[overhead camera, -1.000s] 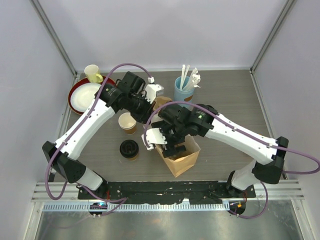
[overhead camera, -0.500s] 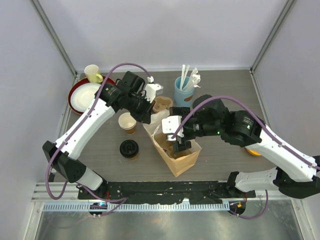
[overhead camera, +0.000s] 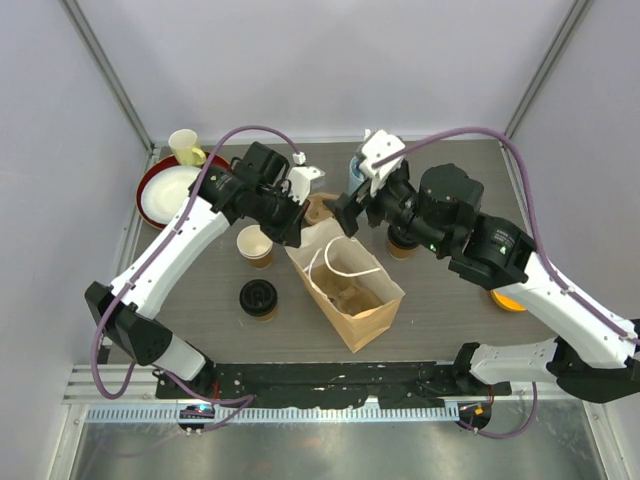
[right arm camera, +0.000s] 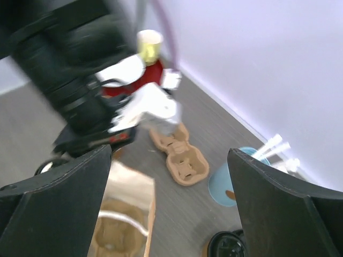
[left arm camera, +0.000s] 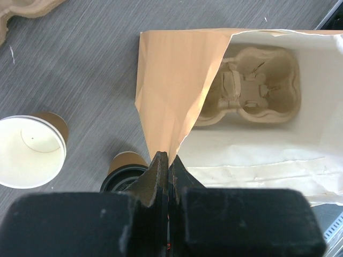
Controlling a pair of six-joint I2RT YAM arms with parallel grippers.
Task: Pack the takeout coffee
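Where the grey table [overhead camera: 450, 180] runs between pale walls, both arms reach in from its near edge. The left arm stretches to the middle of the table, and the right arm arches high over the far middle.

The bag [overhead camera: 365, 310], brown paper with a white inside and white handles, stands upright at the middle with its mouth open. The left gripper [left arm camera: 168, 170] has its jaws pressed together on the bag's far-left rim, with the paper pinched between them. The right gripper [right arm camera: 167, 155] hangs in the air on the far side of the bag, its jaws spread wide and holding nothing.

At the far left corner a white plate lies on a red plate [overhead camera: 147, 178], with a yellow cup [overhead camera: 185, 147] at their far edge.

A pulp carrier [left arm camera: 252, 91] lies flat on the bottom of the bag, its pockets unfilled. A second carrier [right arm camera: 179, 155] lies on the table just beyond the bag. Right of it a blue cup [right arm camera: 225, 182] holds white sticks.

One capped cup [overhead camera: 259, 297] stands on the table left of the bag, towards the near side. The other capped cup [overhead camera: 401, 247] stands on the table right of the bag's far end, mostly hidden under the right arm. A lidless cup [left arm camera: 29, 152] stands left of the bag, on the far side of the first capped cup.
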